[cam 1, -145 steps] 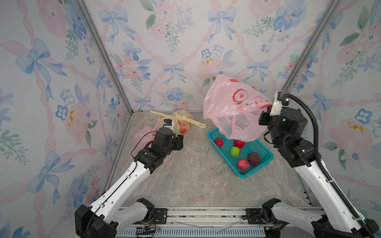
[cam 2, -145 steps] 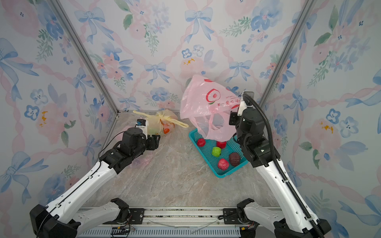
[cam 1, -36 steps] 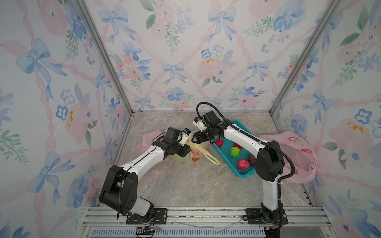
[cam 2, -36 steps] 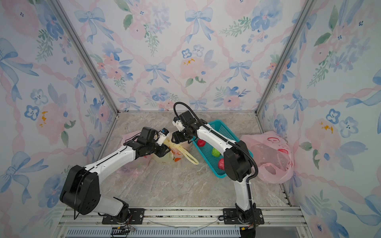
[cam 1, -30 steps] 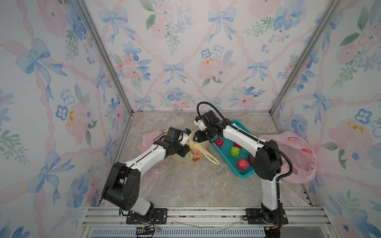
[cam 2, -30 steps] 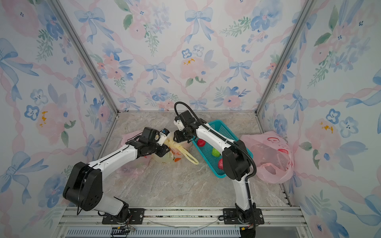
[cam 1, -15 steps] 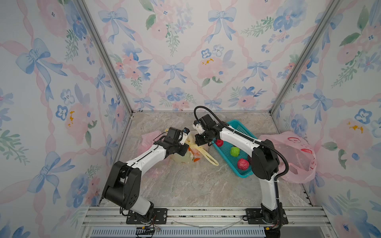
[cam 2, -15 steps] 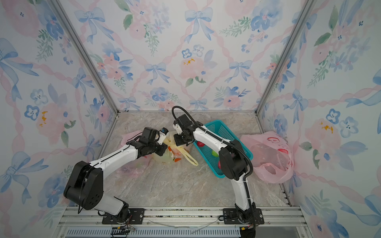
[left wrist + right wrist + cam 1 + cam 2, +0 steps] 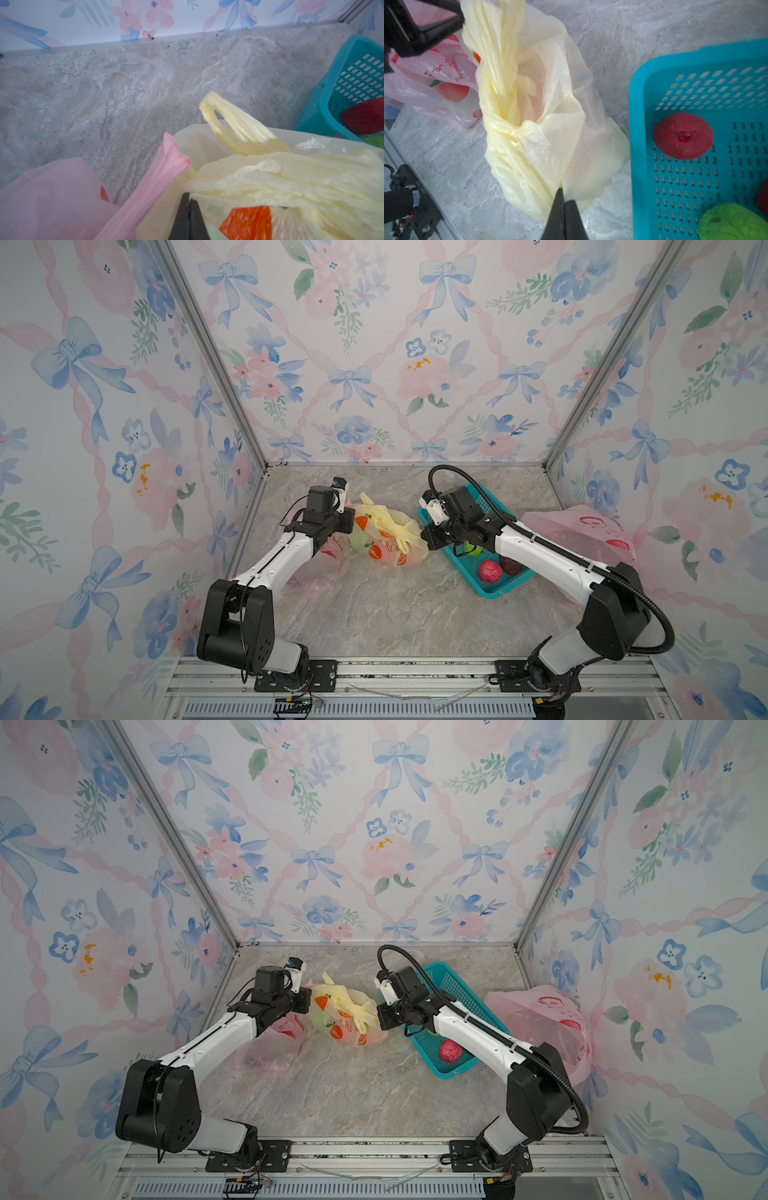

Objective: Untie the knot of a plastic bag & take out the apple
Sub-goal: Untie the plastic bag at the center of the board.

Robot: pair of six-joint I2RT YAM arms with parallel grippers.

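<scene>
The yellow plastic bag (image 9: 386, 537) is lying on the counter (image 9: 374, 614) between a pink bag (image 9: 324, 556) and the teal basket (image 9: 490, 593). The left hand (image 9: 188, 199) is pinching its film from one side, fingers pressed tight together. The right hand (image 9: 563, 194) is pinching the opposite edge the same way.

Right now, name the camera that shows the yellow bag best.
Right wrist: the yellow bag is large, left of centre, mouth and twisted handles clear. Left wrist crops it close; both top views show it whole but small.
</scene>
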